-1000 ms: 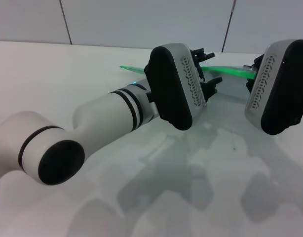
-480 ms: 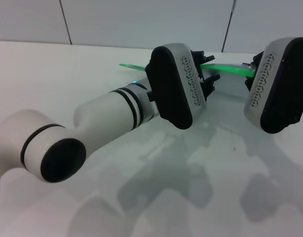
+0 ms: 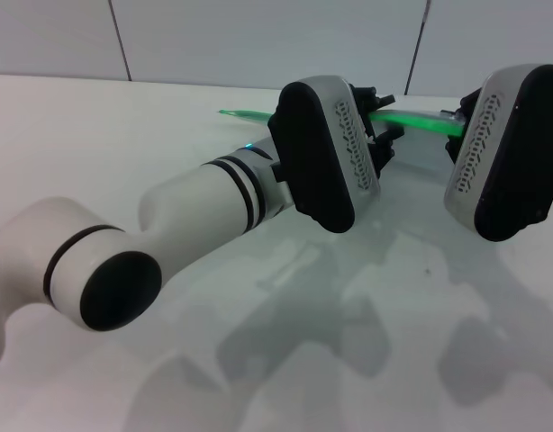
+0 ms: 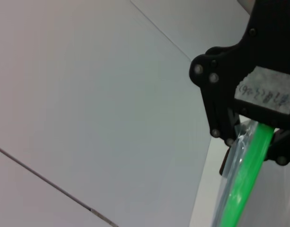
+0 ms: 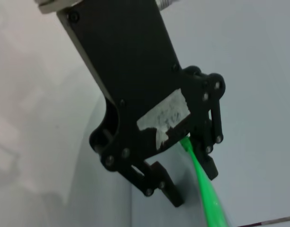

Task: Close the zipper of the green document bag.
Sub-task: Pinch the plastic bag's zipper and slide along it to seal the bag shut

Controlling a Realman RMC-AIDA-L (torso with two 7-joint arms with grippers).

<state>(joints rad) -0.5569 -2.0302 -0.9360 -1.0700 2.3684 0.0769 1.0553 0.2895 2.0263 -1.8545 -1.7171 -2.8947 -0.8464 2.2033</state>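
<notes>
The green document bag [image 3: 416, 166] is a pale translucent sheet held up off the table between my two arms. Its zipper [image 3: 421, 120] shows as a bright green strip along the top edge. My left gripper [image 3: 385, 119] is closing on the zipper near the middle of the strip. My right gripper [image 3: 458, 121] is shut on the bag's edge at the strip's right end. In the right wrist view the right gripper [image 4: 263, 125] pinches the zipper [image 4: 244, 179]. The left wrist view shows the zipper [image 5: 206, 194] running out of the left gripper. The slider tab is hidden.
The white table [image 3: 123, 135] stretches to the left and the front. A panelled wall [image 3: 258, 36] stands behind it. My left forearm [image 3: 195, 207] lies across the foreground.
Both grippers have moved slightly, and the green strip has moved with them. The left arm has also shifted a little to the right.
</notes>
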